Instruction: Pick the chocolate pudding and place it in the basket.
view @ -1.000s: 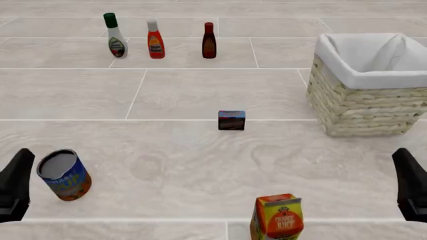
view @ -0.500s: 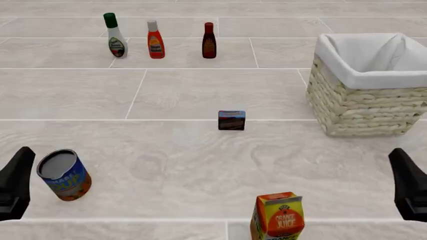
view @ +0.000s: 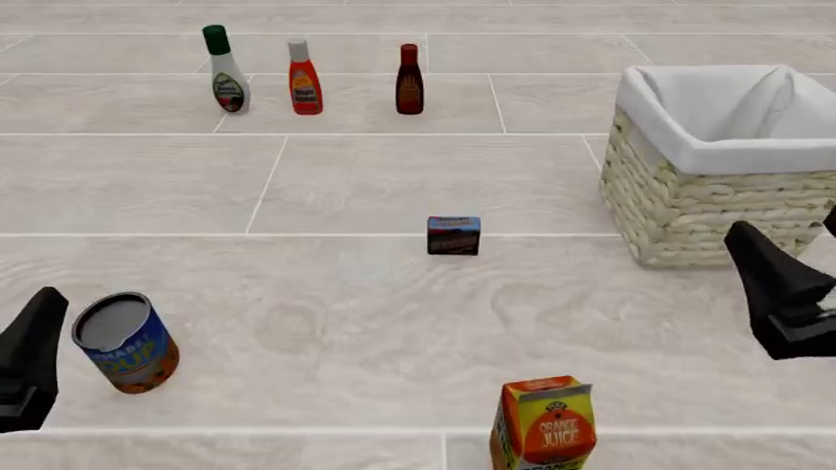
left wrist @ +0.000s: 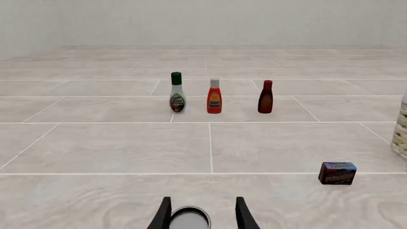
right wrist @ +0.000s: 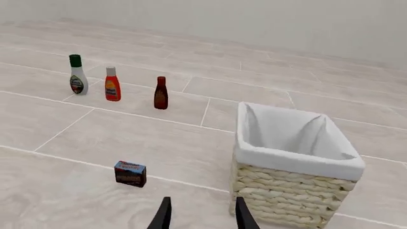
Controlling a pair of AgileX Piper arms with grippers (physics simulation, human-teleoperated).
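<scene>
Chocolate pudding (view: 453, 235), a small dark box with a blue top band, stands upright on the pale tiled table (view: 366, 323), alone and untouched, well to the left of the wicker basket (view: 722, 211) and on the near side of the three sauce bottles (view: 304, 76) lined up far behind it. The basket, lined in white cloth, sits open-topped with nothing visible inside. The right gripper (right wrist: 201, 212) hangs just in front of the basket, nearer the camera, its fingers apart and holding nothing; the pudding lies well off to its left, so the reach is barely begun. The left gripper (left wrist: 202, 214) waits far to the left of the basket, fingers likewise spread and empty, with a blue-and-orange can (view: 124, 343) just ahead of it; that arm looks best left parked. An orange juice carton (view: 543, 423) stands on the near side of the pudding, toward the camera. To do the pick well, the right arm would likely swing left away from the basket wall, come down over the box from above with the fingers straddling its narrower faces, and close squarely so the light carton does not tip or skid. A path kept above the juice carton, then a lift high enough to clear the folded cloth rim, would seem the safest route back.
</scene>
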